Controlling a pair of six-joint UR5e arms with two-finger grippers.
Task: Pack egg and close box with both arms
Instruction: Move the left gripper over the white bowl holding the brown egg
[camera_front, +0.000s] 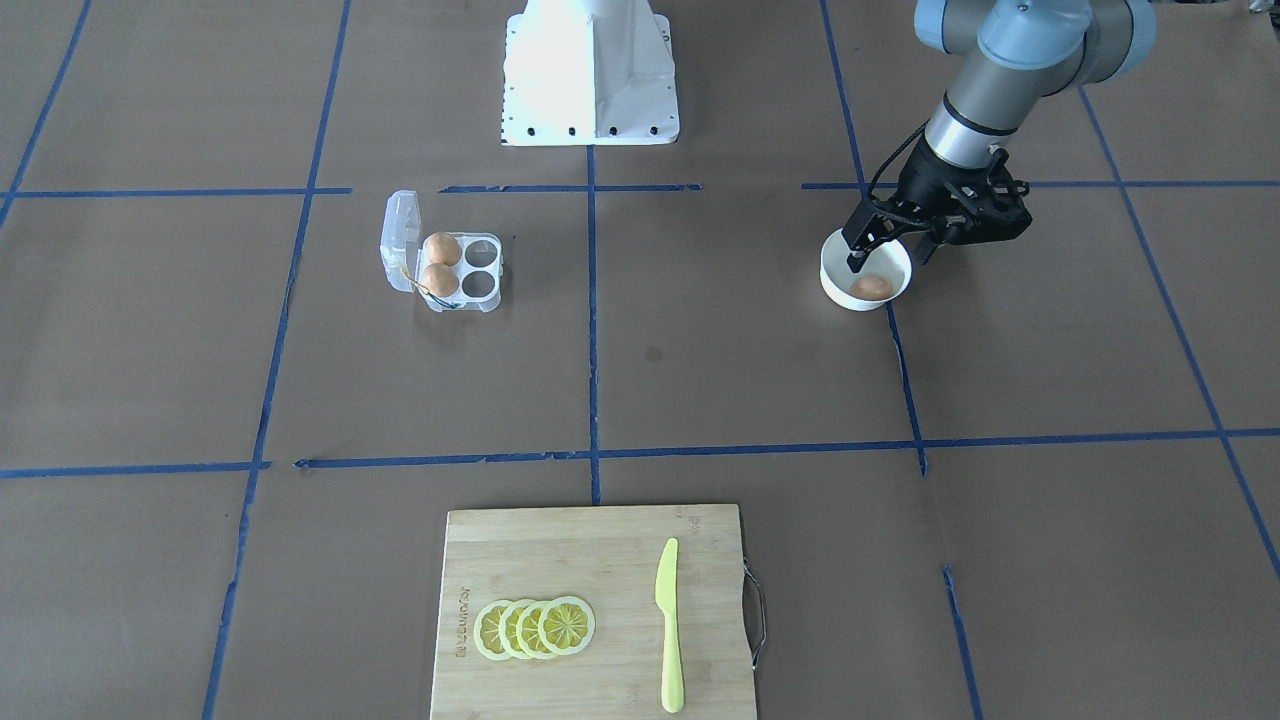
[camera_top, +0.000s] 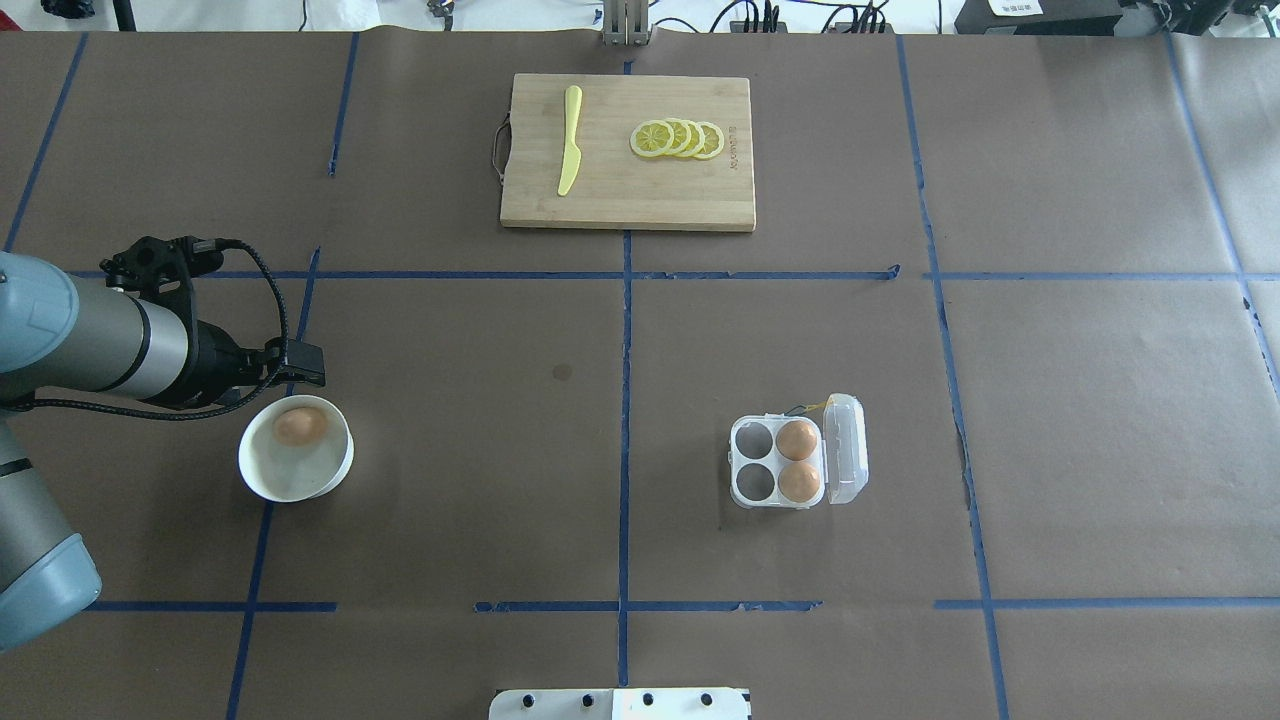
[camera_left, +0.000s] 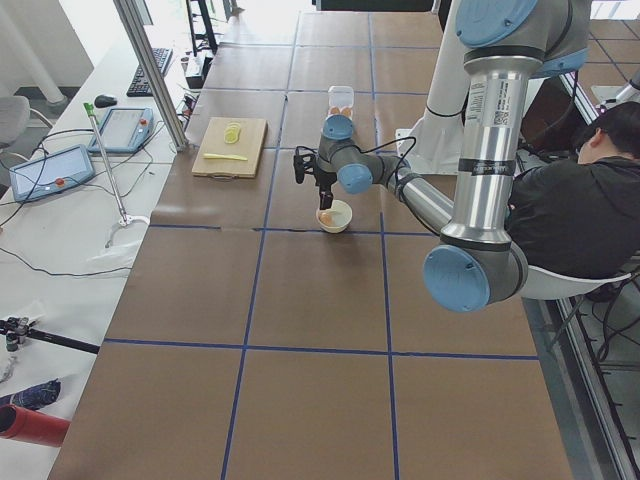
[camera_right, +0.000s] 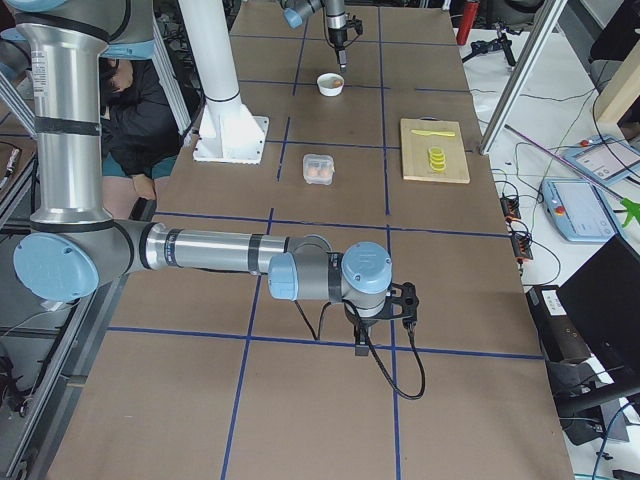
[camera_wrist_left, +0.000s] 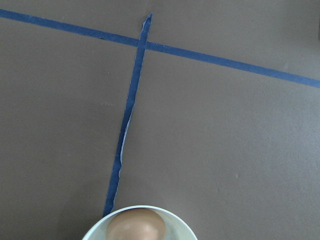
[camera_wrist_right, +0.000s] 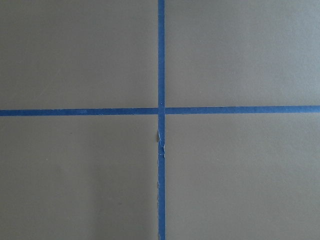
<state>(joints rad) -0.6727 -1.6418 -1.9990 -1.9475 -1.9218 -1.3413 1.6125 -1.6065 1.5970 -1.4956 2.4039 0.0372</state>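
1. The egg lies alone in a round white bowl. The bowl stands toward the left edge of the table, about midway between the robot's edge and the far edge.
2. The left gripper hangs just over the far rim of this bowl. Its fingers stand apart, both of them still above the rim, and they hold nothing. The egg is below the fingers, apart from them.
3. In the left wrist view only the top of the egg and the bowl's rim show at the bottom edge. No finger is seen there.
4. The box sits right of the table's middle, nearer to the robot's edge than to the far edge. Its lid is open and stands up along the side facing the right edge.
5. 2 other eggs fill the 2 cups beside the lid. The 2 cups on the other side hold nothing.
6. The right gripper points down at the table near its right edge, well apart from the box, over a crossing of blue tape lines. It is spread.
7. A cutting board lies at the middle of the far edge. It carries a yellow knife and 4 overlapping lemon slices.
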